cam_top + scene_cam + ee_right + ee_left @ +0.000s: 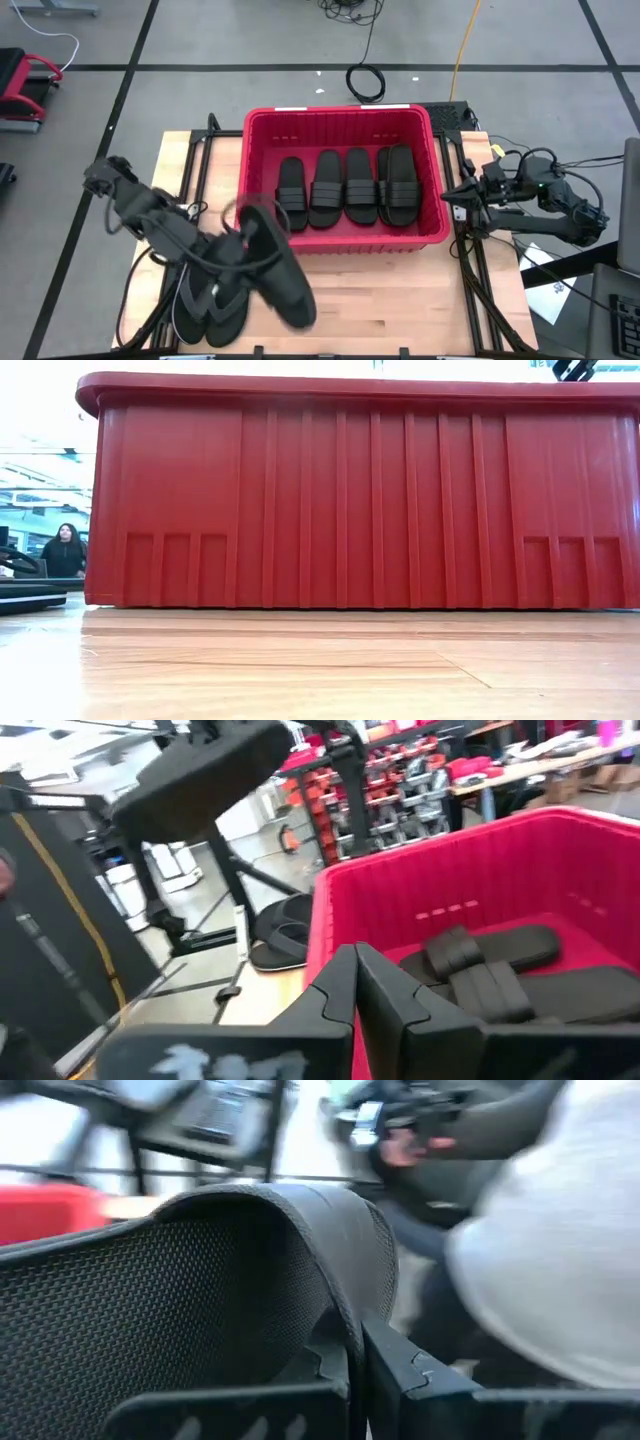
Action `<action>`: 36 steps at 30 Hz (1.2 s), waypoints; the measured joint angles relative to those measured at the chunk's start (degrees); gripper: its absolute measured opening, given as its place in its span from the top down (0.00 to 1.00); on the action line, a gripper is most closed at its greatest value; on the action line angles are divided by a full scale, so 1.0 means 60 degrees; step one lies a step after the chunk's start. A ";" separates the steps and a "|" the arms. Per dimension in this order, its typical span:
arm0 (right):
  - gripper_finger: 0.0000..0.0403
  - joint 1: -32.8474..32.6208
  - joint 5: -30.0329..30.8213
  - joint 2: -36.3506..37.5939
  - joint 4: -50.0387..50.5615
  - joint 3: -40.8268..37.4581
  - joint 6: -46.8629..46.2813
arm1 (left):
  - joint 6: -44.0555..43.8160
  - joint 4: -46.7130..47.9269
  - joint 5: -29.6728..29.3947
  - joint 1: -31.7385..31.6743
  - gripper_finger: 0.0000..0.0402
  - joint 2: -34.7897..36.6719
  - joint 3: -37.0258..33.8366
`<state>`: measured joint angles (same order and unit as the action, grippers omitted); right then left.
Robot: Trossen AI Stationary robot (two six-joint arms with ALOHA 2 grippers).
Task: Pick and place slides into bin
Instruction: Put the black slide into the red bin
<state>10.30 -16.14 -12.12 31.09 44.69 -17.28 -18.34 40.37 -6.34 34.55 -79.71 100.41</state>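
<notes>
One slide [275, 265] hangs clenched in the left gripper [243, 228] beside the bin [440, 190].

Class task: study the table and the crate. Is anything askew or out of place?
Five slides lie in the bin, the two rightmost overlapping. Only the slide pinched in the left gripper is askew, hanging tilted above others on the table.

Workshop or warehouse, stocked storage shelves [420, 770], taped concrete floor [250, 40]
</notes>
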 joint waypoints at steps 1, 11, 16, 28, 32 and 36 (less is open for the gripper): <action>1.00 -0.0001 0.0149 0.0000 0.0000 0.0000 0.0004 | 0.0179 0.0479 -0.0374 -0.0062 1.00 0.0001 0.0302; 1.00 -0.0002 0.1429 0.0003 -0.0002 0.0000 0.0107 | 0.1501 0.4024 0.0421 -0.2116 1.00 -0.0009 0.1489; 1.00 0.0000 0.2290 0.0003 -0.0007 0.0000 0.0010 | 0.3311 0.4097 0.2721 -0.3852 1.00 -0.0106 0.1494; 1.00 0.0000 0.2450 0.0003 -0.0004 0.0000 0.0831 | 0.5098 0.2918 0.5673 -0.7383 1.00 -0.2478 0.1500; 1.00 0.0000 0.2470 0.0003 -0.0004 0.0000 0.1100 | 0.5216 0.2397 0.6279 -0.7803 1.00 -0.3624 0.1632; 1.00 0.0000 0.2469 0.0003 -0.0020 0.0000 0.1082 | 0.5260 0.2415 0.6308 -0.8115 1.00 -0.5069 0.2929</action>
<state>10.31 -1.33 -12.10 30.97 44.69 -10.79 13.22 54.86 31.50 -14.13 -110.12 117.98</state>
